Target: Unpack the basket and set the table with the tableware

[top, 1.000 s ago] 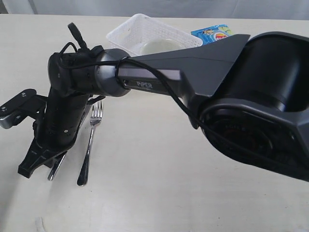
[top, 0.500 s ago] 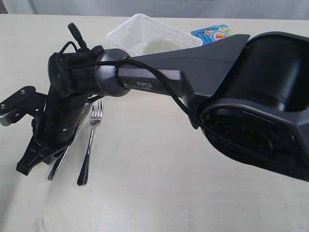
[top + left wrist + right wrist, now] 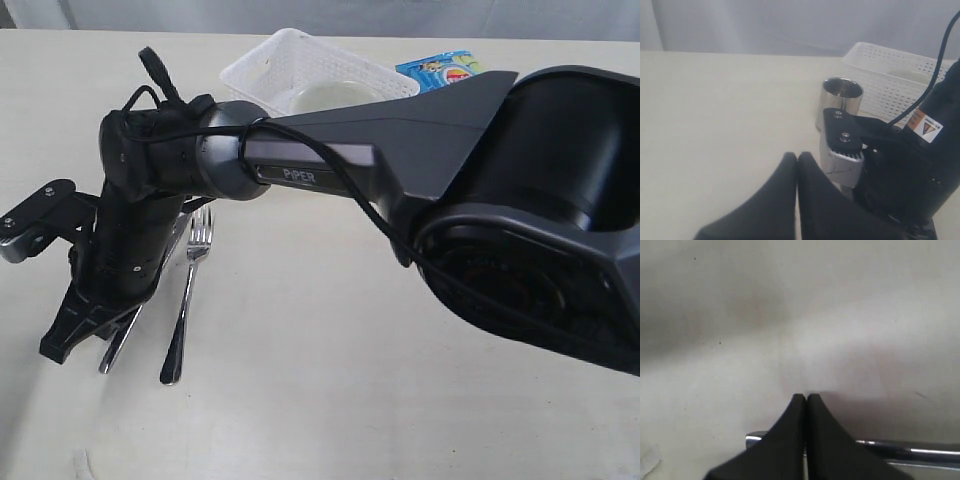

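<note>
Knife (image 3: 910,450) lies on the table (image 3: 790,315) beneath the right gripper (image 3: 806,399), whose fingers are pressed together (nothing between them). Fork (image 3: 185,310) lies beside the knife. Left gripper (image 3: 796,162) is closed too, basket (image 3: 262,72) well apart.

The light is soft and even, bright on the pale table (image 3: 330,400), and the shadows on it stay faint with blurry edges. The fork (image 3: 186,300) shows small glints, and the steel cup (image 3: 841,97) throws back bright reflections. The left wrist view is hazy and low in contrast, and the knife handle (image 3: 910,450) in the right wrist view is dark and glossy with bright glints.
</note>
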You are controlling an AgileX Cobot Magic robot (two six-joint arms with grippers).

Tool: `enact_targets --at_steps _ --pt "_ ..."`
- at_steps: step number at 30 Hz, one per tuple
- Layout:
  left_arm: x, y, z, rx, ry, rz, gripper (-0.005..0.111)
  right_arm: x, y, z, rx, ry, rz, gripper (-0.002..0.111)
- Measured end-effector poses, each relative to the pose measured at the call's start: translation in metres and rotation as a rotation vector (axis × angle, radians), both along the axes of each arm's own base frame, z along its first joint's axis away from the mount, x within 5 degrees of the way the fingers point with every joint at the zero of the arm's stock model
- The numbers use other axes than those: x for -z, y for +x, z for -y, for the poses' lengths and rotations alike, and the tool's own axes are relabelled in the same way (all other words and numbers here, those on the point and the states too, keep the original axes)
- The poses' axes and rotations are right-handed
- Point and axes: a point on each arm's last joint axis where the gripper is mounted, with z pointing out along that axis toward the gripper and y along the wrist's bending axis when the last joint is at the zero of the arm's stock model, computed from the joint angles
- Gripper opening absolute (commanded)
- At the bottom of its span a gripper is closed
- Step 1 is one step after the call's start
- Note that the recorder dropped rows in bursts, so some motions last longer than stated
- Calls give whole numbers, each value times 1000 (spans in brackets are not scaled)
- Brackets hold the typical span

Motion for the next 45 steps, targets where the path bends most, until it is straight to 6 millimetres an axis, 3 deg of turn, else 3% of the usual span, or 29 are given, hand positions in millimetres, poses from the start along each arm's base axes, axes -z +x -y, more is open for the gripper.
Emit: enact_targets --at_steps 36,41,45 --pt "0 0 0 0 0 0 0 0 -2 4 -25 -49 -10 0" --pt "0 0 0 0 0 0 0 -35 6 10 -7 1 29 0" --pt "0 0 0 0 0 0 0 -78 32 32 80 39 89 0"
